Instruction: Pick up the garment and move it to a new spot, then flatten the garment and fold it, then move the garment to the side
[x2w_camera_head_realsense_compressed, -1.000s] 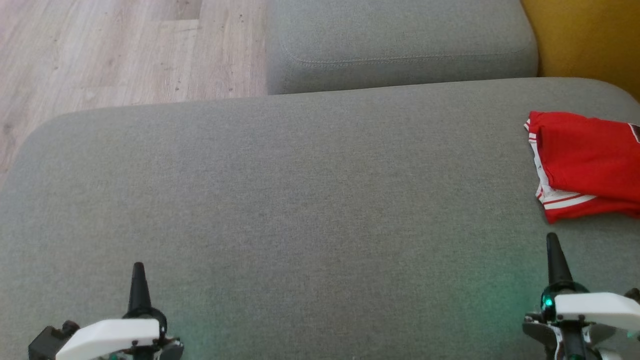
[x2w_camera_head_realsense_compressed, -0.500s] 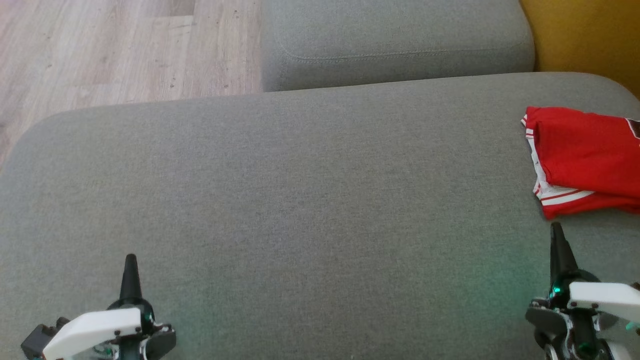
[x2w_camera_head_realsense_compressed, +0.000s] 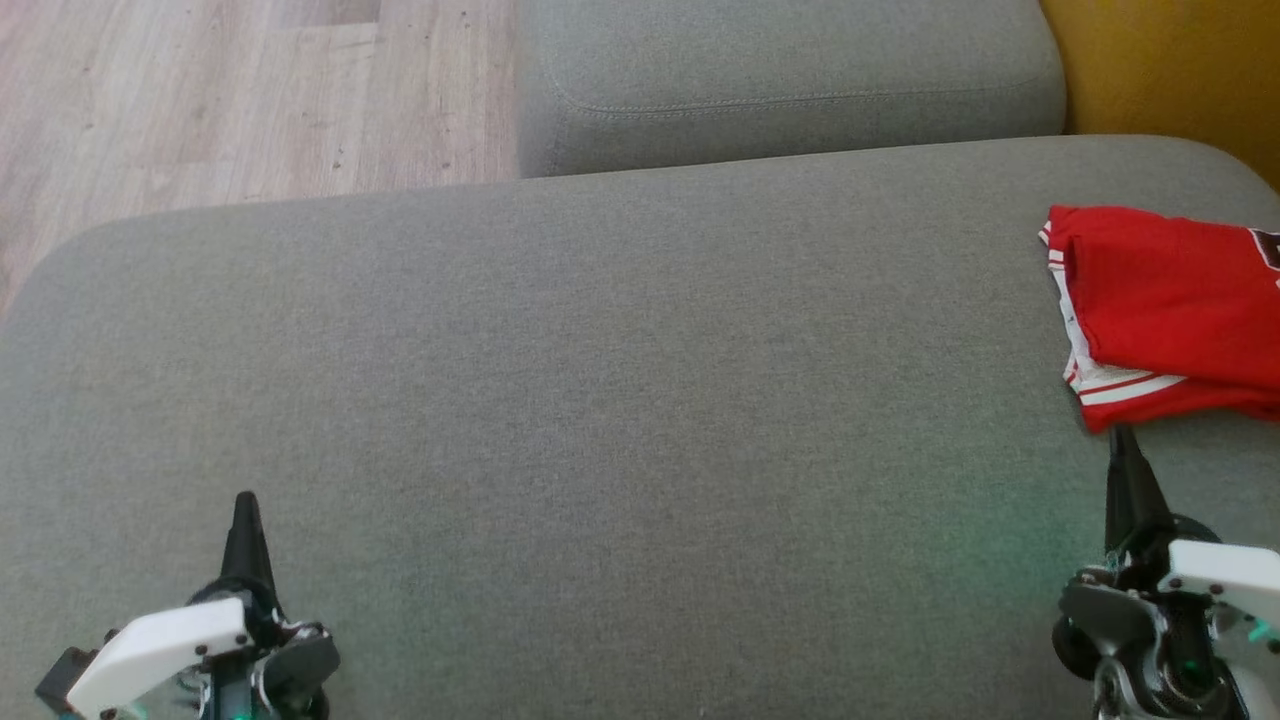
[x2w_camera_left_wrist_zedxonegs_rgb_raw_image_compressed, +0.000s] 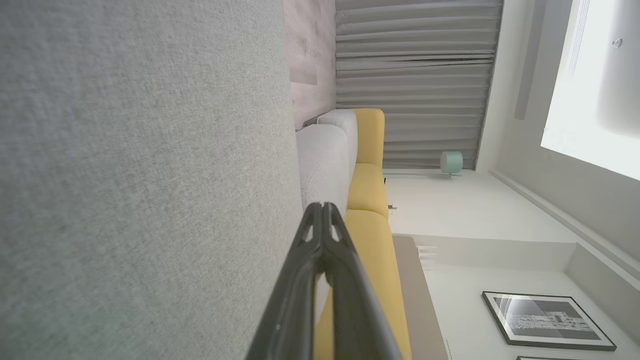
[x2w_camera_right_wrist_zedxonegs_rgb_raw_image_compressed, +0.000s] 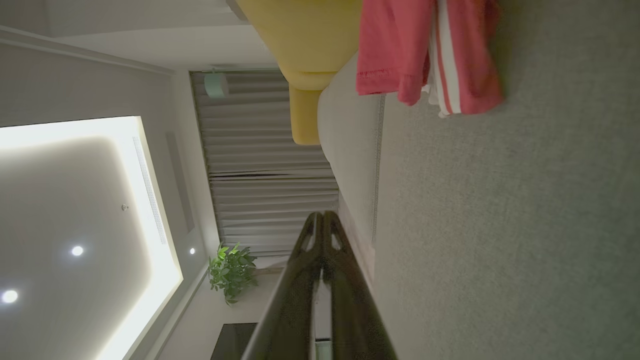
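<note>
A folded red garment (x2w_camera_head_realsense_compressed: 1170, 310) with white stripes lies at the far right of the grey sofa cushion (x2w_camera_head_realsense_compressed: 600, 400); the right wrist view has this garment (x2w_camera_right_wrist_zedxonegs_rgb_raw_image_compressed: 425, 50) at its top. My right gripper (x2w_camera_head_realsense_compressed: 1122, 440) hovers at the lower right, shut and empty, its tip just short of the garment's near edge. In its own wrist view the right gripper (x2w_camera_right_wrist_zedxonegs_rgb_raw_image_compressed: 323, 216) has both fingers pressed together. My left gripper (x2w_camera_head_realsense_compressed: 244, 503) is at the lower left, far from the garment, shut with nothing in it, and the left gripper (x2w_camera_left_wrist_zedxonegs_rgb_raw_image_compressed: 323, 207) looks the same in the left wrist view.
A second grey cushion (x2w_camera_head_realsense_compressed: 790, 80) sits behind the main one. Wooden floor (x2w_camera_head_realsense_compressed: 200, 100) lies to the upper left, beyond the cushion's edge. A yellow sofa section (x2w_camera_head_realsense_compressed: 1170, 70) borders the upper right corner.
The head camera has shifted, sliding the scene up. The right gripper's tip has come closer to the garment's near edge. The left gripper sits at about the same height as before.
</note>
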